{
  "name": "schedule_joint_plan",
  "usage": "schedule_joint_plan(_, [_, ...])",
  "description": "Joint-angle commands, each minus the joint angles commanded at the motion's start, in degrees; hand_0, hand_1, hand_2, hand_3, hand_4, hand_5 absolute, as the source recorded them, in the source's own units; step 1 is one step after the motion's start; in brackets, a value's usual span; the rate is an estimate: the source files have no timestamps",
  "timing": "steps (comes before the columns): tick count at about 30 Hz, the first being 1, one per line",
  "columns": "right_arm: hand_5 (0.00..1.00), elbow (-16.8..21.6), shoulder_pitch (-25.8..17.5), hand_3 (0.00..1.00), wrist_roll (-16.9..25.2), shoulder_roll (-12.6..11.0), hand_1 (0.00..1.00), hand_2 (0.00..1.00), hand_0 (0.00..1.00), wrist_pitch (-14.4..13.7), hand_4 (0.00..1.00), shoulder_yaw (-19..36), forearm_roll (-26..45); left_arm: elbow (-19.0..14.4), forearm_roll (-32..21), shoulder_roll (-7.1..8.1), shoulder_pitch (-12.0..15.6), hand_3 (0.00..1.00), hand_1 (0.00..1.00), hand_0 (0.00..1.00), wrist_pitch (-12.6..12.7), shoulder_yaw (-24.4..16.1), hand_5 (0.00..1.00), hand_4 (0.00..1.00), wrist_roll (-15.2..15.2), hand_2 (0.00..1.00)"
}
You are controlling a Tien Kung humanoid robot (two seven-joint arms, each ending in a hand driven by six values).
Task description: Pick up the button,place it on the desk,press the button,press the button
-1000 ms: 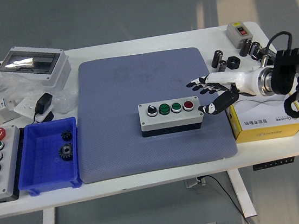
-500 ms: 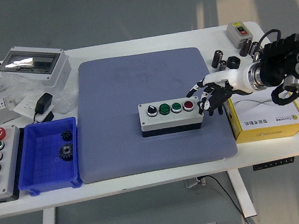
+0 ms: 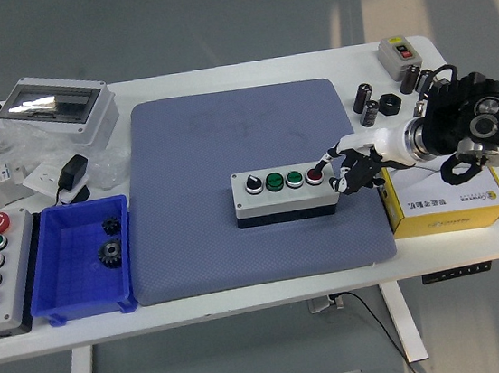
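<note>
Now the pressing step looks to be in hand: the button box (image 3: 286,193) already sits on the blue mat (image 3: 245,151) near the middle of the white table (image 3: 245,301), so the pick and place seem done. The right hand (image 3: 349,168) comes in from the right with most fingers curled under and holding nothing, one fingertip (image 3: 322,172) poked out leftward and sitting right at the red button (image 3: 314,176) on the box's right end. Whether it is actually pushing down or only touching cannot be told from this high view. The next move, by the look of it, calls for a short straight press down on that cap and a clean lift, without shoving the box sideways on the mat. The box itself is a light grey rectangular housing on a dark base, lying level, long side running left to right, with four controls in a row: a black knob (image 3: 254,183) at the left, two green buttons, then the red one. The yellow carton (image 3: 447,203) lies just right of the mat, under the forearm. No left hand is in view.
</note>
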Motion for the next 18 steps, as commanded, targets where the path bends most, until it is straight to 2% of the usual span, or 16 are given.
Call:
schedule_joint_plan(5, [0.002,-1.17,-0.10,0.852,0.35,0.51,0.104,0.195,0.037,-0.32,0.258,-0.64,-0.04,0.04,-0.38,-0.06,-0.01,0.579,0.560,0.633,-0.09,0.27,0.007,0.532,-0.21,0.528])
schedule_joint_plan(18, [0.004,-0.99,-0.24,0.848,0.96,1.03,0.103,0.187,0.030,-1.96,0.257,-1.52,-0.37,0.05,-1.71,-0.15,-0.06,0.575,0.558,0.633,0.21,1.02,0.003,0.526,-0.57,0.519])
